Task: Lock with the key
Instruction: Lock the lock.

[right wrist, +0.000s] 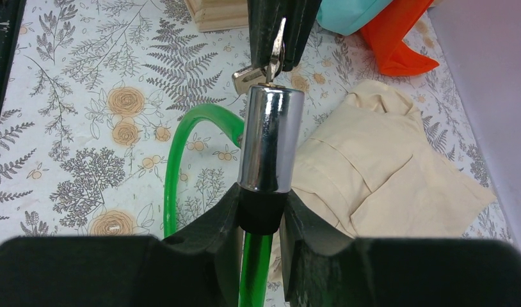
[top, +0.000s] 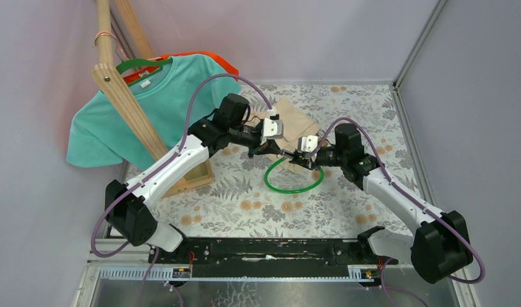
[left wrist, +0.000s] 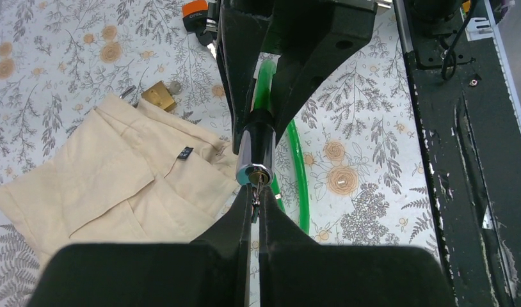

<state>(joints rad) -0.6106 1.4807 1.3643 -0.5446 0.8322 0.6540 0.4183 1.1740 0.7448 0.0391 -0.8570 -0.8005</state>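
The left gripper (left wrist: pixel 255 197) is closed on the small key (right wrist: pixel 275 51), whose tip meets the keyhole end of the shiny lock (right wrist: pixel 271 137), which the right gripper (right wrist: pixel 262 208) clamps above the tabletop (top: pixel 232 204), its green cable (top: pixel 295 187) looping beside the beige cloth (left wrist: pixel 117 185)

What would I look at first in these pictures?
Probably the two black robot grippers meeting above the flowery table: the right gripper squeezes the shiny silver cylinder of a green cable lock, and the left gripper holds a small silver key at its end. Next, the bright teal T-shirt hanging on a wooden rack at the back left.
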